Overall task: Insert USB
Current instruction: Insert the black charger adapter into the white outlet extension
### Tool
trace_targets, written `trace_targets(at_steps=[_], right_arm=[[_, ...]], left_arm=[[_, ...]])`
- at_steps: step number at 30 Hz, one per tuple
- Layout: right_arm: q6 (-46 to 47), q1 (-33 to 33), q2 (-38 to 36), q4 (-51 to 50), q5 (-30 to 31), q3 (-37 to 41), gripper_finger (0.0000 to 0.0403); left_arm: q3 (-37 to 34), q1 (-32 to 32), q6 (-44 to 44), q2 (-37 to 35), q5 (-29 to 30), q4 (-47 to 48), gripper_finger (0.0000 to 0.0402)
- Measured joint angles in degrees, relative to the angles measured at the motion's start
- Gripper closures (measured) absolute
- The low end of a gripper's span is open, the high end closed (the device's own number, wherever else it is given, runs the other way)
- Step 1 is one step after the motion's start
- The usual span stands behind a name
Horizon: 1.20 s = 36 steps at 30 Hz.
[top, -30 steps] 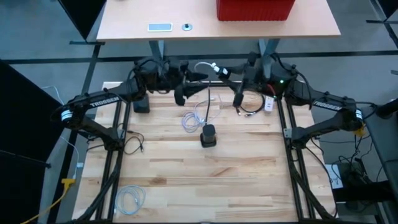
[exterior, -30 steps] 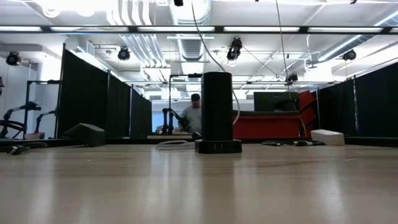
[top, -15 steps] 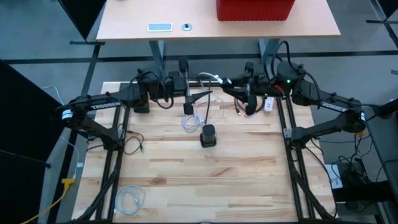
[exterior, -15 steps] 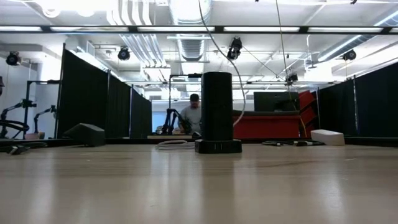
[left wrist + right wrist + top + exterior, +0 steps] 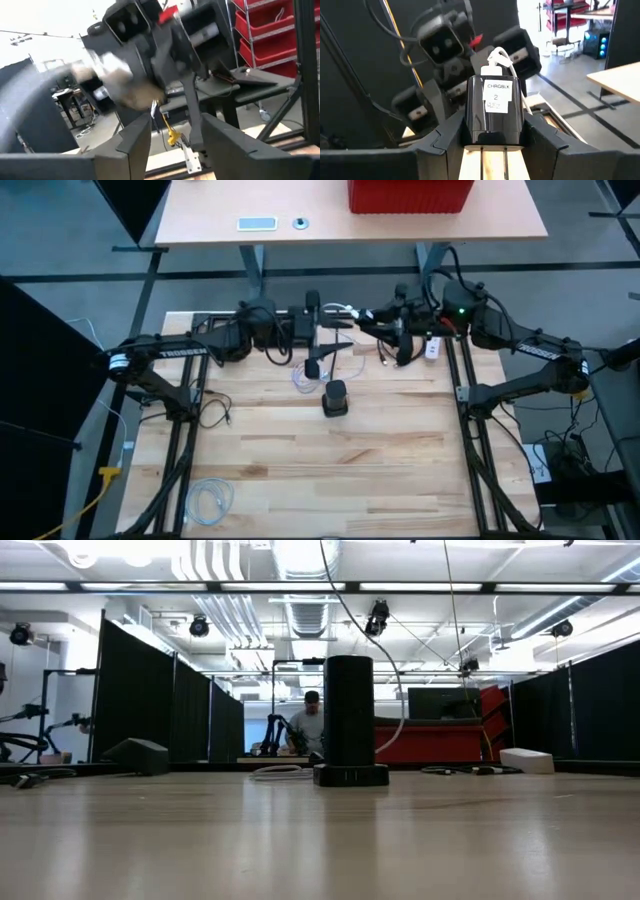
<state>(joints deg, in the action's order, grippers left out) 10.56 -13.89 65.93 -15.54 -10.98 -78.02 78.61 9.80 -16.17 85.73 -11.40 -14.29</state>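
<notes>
My right gripper [image 5: 494, 125] is shut on a black charger block [image 5: 494, 107] labelled "CHRGBLK 2", held in the air over the table's far edge [image 5: 372, 316]. A white USB plug [image 5: 497, 59] sits at the block's far end. Its white cable [image 5: 336, 308] loops down to a coil [image 5: 310, 376] on the table. My left gripper [image 5: 175, 125] faces the block from the table's left, open, with nothing between its fingers [image 5: 328, 332]. A black cylindrical tower [image 5: 335, 397] stands on its base at mid-table. My right gripper pinches the charger block's two long sides [image 5: 468, 115] between its two fingers, at the block's near end. The fingers lie level, coming from the table's right and running along the block. The block is lifted clear, label side toward the wrist camera, plug end pointing at my left gripper.
A second cable coil [image 5: 210, 498] lies at the near left corner. A small dark cable [image 5: 215, 415] lies by the left frame, and a white power block by the right one. Bare wood fills the table's near half. A person [image 5: 312, 730] shows beyond the table.
My left gripper has moved toward the table's right, closer to the block, and has rolled about its own axis. My right gripper has rolled too, turning the block while moving a little toward the table's near side. The hanging cable has swung and bows out more to the right in the low view.
</notes>
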Motion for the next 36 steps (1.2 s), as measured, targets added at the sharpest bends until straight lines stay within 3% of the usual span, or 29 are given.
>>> trace_targets(at_steps=[13, 36], right_arm=[[-0.13, 0.24, 1.99, 0.14, 0.04, -0.02, 0.0258], [-0.04, 0.59, 3.0, -3.52, 0.11, 0.02, 0.0258]], left_arm=[[0.0, -0.19, 0.62, 0.33, 0.05, -1.17, 0.0266], [-0.02, -0.39, 1.25, 2.02, 0.0, -3.66, 0.0262]])
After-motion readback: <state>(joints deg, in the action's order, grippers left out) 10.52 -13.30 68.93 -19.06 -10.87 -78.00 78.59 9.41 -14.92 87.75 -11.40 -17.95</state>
